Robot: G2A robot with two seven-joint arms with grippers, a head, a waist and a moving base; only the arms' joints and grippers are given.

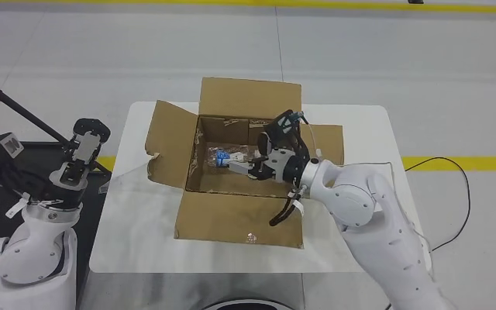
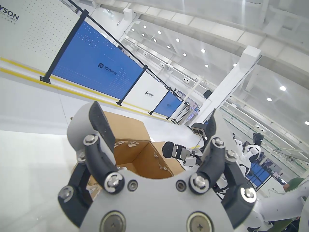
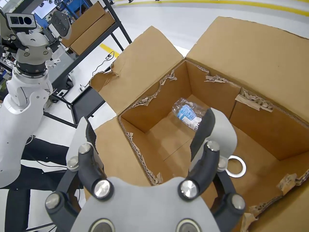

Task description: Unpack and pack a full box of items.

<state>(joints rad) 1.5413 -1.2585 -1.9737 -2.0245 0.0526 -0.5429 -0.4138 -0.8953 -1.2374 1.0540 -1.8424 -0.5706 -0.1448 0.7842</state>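
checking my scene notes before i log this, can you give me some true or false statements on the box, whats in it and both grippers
1. The brown cardboard box sits on the white table with its flaps open. True.
2. The clear plastic bottle with a blue label stands upright in the box. False: it lies on its side on the box floor.
3. The right gripper is open above the box. True.
4. The left gripper is shut on the bottle. False: it is open and empty, out past the table's edge.
5. The flat white ring lies on the table outside the box. False: it lies on the box floor.
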